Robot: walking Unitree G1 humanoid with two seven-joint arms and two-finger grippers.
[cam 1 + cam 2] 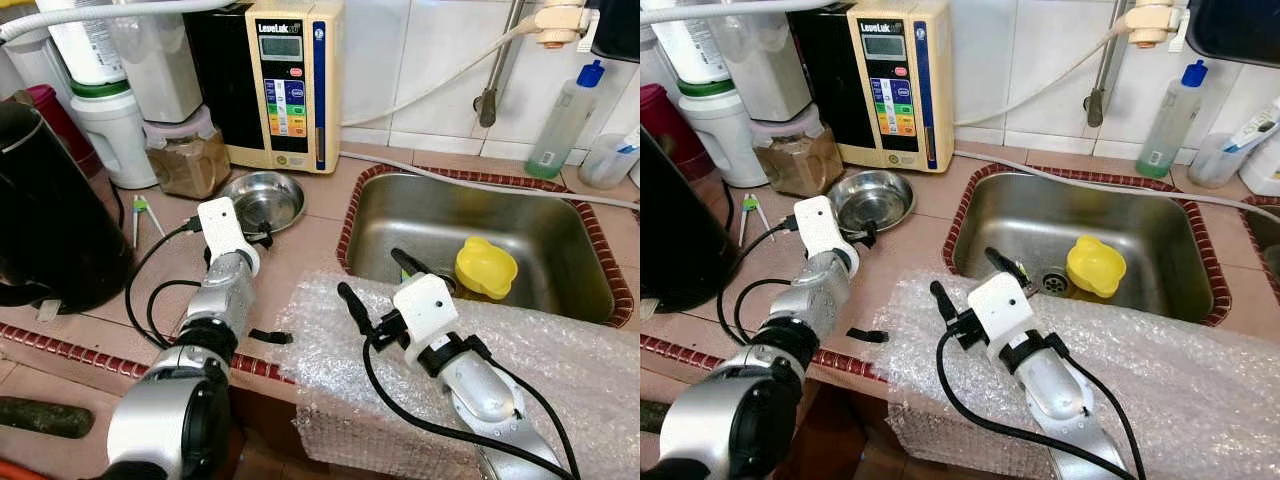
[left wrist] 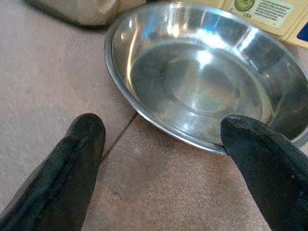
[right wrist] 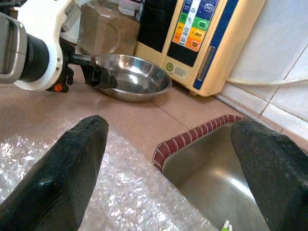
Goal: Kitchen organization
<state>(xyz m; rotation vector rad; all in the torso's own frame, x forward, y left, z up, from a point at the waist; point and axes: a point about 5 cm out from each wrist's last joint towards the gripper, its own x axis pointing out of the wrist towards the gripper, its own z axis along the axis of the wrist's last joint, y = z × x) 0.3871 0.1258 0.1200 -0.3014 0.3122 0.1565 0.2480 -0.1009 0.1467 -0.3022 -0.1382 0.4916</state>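
Bubble wrap: nearest item, draped over the counter's front edge and the near rim of the sink. Soft, loose, likely to snag or slide under an arm.

Right gripper: above the wrap at the sink's near left corner, fingers spread wide, empty.

Left gripper: low over the counter, fingers wide apart, empty, tips just beside the near rim of the bowl.

Bowl: steel, shallow, empty, upright on the counter between the sink and a jar of brown powder, in front of a water ionizer. Judged light, rigid, slick; not fragile. Best hold: pinch the thin rim at its near edge, one finger inside and one outside. The sloped polished wall may let it slip or tip.

Yellow cup: in the sink near the drain.

Room: open tile between bowl and sink; a red brick-pattern border edges both sink and counter front. Crowding behind and to the left: jar, ionizer, black kettle, white containers. Loose cable lies by the left arm.
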